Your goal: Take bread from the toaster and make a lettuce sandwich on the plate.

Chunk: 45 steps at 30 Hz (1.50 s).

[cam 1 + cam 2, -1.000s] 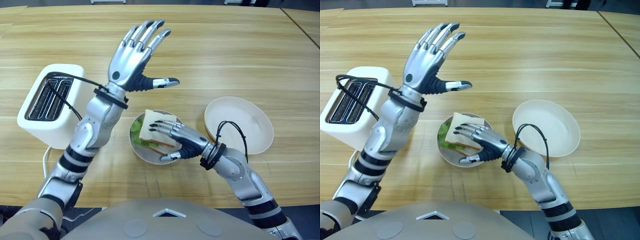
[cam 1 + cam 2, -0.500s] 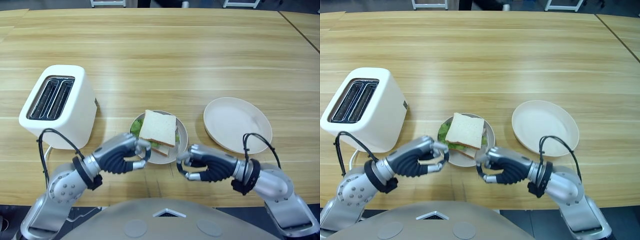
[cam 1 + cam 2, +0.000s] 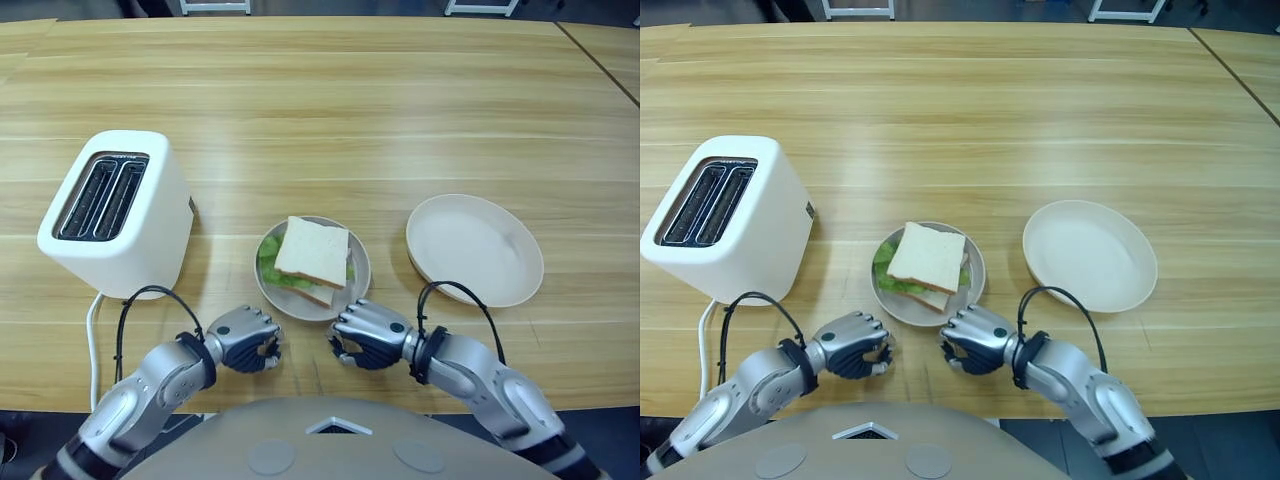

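The small grey plate sits on the wooden table near its front edge and carries the finished sandwich: a white top slice of bread lies flat and square over green lettuce, which spills out along the slice's left side. The crust of a lower slice peeks out beneath at the near corner. Well apart to the right lies a larger cream plate with a raised rim, its inside bare. To the left of the grey plate stands the white toaster, its two long slots dark inside, with a white cord trailing off its near side toward the table's front edge. The left hand rests low at the table's front, below and to the left of the grey plate, its fingers clenched into a fist that grasps nothing. The right hand sits just beside the plate's near rim, likewise balled up and holding nothing; whether it touches the rim cannot be told. A loop of black cable rises at each wrist. The two fists lie near each other, with a gap of bare wood between them. The left eye view gives a strip of table to the left of the toaster, while in the right eye view the toaster reaches almost to the picture's edge. The right eye view also takes in more wood to the right of the cream plate.
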Motion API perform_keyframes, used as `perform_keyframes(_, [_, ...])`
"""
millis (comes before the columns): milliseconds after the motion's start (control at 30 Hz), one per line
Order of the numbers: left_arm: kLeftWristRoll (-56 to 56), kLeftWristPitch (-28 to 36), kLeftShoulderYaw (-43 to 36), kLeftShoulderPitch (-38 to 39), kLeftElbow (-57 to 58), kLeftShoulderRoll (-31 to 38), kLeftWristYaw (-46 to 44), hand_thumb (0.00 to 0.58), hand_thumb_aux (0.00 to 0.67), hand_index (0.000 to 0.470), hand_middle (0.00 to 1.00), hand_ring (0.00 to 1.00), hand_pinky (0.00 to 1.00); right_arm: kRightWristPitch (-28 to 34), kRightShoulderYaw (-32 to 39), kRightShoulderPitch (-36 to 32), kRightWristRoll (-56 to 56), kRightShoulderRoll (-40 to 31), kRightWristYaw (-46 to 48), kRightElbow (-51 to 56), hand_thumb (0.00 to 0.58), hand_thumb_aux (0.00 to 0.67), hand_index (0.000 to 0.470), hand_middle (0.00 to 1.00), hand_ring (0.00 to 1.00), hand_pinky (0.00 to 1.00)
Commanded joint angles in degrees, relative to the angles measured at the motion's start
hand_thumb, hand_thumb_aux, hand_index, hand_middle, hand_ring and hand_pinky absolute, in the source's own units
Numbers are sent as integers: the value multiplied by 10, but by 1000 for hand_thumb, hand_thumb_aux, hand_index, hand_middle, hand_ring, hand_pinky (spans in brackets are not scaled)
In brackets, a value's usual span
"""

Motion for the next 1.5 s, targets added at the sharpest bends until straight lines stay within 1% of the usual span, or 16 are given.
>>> perform_keyframes(33, [56,37,-10,-78,115,-52,29,580,670,470,1000,1000,1000,44,36,-98,-61,50,-16,100,580,670,470,1000,1000,1000])
perform_keyframes(200, [91,79,3,-254,248,-125,77,580,670,470,1000,1000,1000,106,57,-268,-86,129,-68,254,580,670,470,1000,1000,1000])
perform_keyframes(367, [83,94,16,-402,421,-150,141,580,670,470,1000,1000,1000,150,67,-416,-84,180,-137,420,580,670,470,1000,1000,1000])
perform_keyframes(500, [56,80,21,-394,408,-136,155,580,670,470,1000,1000,1000,152,66,-423,-65,165,-137,391,580,670,470,1000,1000,1000])
perform_keyframes(633, [52,66,19,-307,285,-106,166,580,670,470,1000,1000,1000,154,45,-349,-33,123,-115,276,580,670,470,1000,1000,1000])
perform_keyframes(667, [58,63,15,-279,250,-100,174,578,633,444,600,600,600,155,36,-321,-19,113,-111,241,580,670,470,1000,1000,1000])
perform_keyframes(700, [61,60,13,-244,211,-95,186,470,378,265,0,0,0,157,21,-284,3,104,-106,200,580,670,470,1000,1000,1000])
perform_keyframes(733, [60,56,15,-207,174,-94,204,0,0,0,0,0,0,159,2,-245,34,102,-106,161,580,670,470,1000,1000,1000])
perform_keyframes(767, [53,46,18,-171,140,-93,222,0,0,0,0,0,0,158,-20,-208,67,103,-109,124,580,670,470,1000,1000,1000])
perform_keyframes(800, [37,38,29,-136,106,-97,246,0,0,0,0,0,0,148,-42,-174,100,105,-124,91,304,208,146,855,855,855])
perform_keyframes(833, [22,24,44,-107,73,-101,276,0,0,0,0,0,0,135,-68,-145,139,116,-143,63,0,0,0,718,718,718])
perform_keyframes(867, [-2,4,61,-81,42,-106,304,0,0,0,0,0,0,120,-94,-122,187,128,-159,38,0,0,0,325,325,325])
perform_keyframes(933, [-61,-34,96,-47,-2,-119,344,0,0,0,0,0,0,100,-138,-86,308,158,-162,5,0,0,0,0,0,0])
perform_keyframes(1133, [-239,-114,154,-47,-11,-152,352,0,0,0,0,0,0,73,-183,-63,582,220,-113,4,0,0,0,0,0,0])
perform_keyframes(1333, [-480,-137,165,-69,-45,-202,282,0,0,0,0,0,0,70,-181,-108,668,265,-83,16,0,0,0,0,0,0])
perform_keyframes(1500, [-639,-128,167,-45,-35,-223,210,0,0,0,0,0,0,89,-164,-106,653,282,-84,-4,0,0,0,0,0,0])
